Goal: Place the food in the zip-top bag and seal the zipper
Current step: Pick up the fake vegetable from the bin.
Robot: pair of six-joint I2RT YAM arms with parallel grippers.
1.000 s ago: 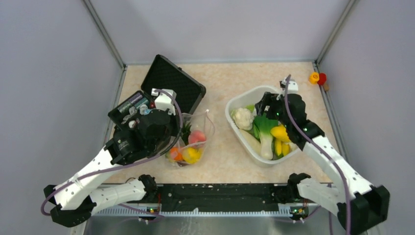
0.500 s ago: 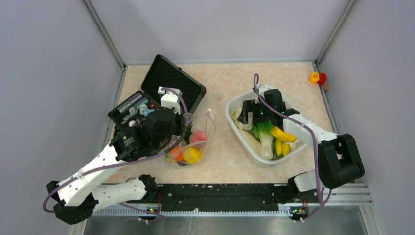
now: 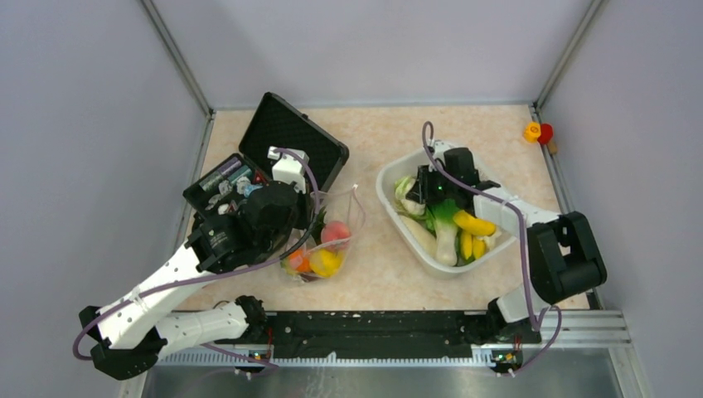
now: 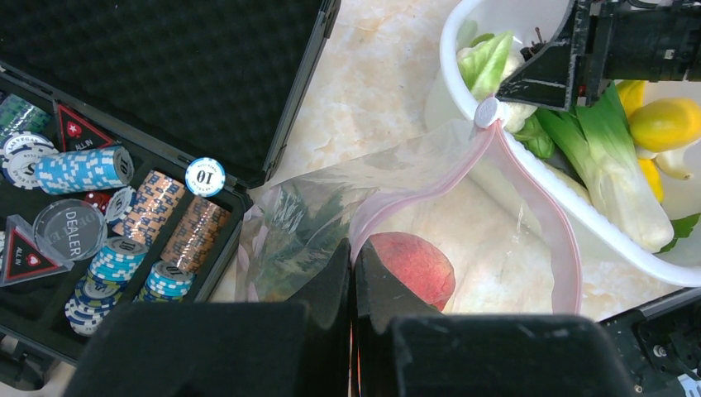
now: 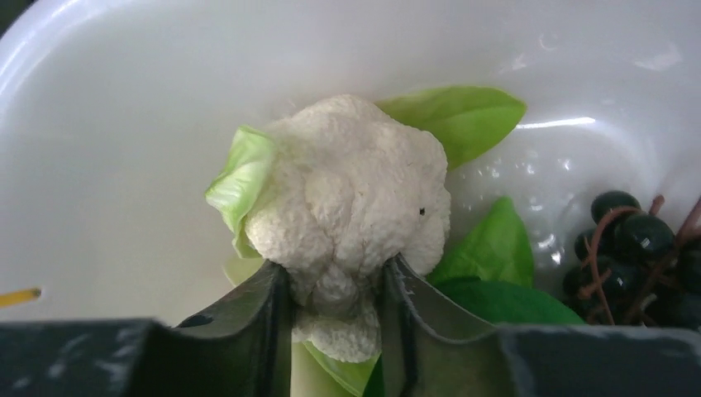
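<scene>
The zip-top bag (image 3: 344,215) lies between the black case and the tub, its mouth held up and open. My left gripper (image 4: 353,252) is shut on the pink zipper (image 4: 463,169) at the back left side of the mouth. Inside the bag lie a peach (image 4: 413,265), an orange (image 3: 297,259) and a yellow mango (image 3: 325,262). My right gripper (image 5: 335,285) reaches into the white tub (image 3: 385,186), its fingers pressed on both sides of the cauliflower (image 5: 351,207). A green leafy stalk (image 3: 445,224) and yellow fruits (image 3: 472,224) lie in the tub too.
An open black case (image 3: 282,141) with poker chips (image 4: 99,198) stands at the left, touching the bag. Dark grapes (image 5: 636,248) sit in the tub beside the cauliflower. A small red and yellow object (image 3: 537,131) lies at the back right corner.
My right gripper swung left across the tub to the cauliflower and closed on it. The tub slid slightly left. The left gripper keeps its hold on the bag.
</scene>
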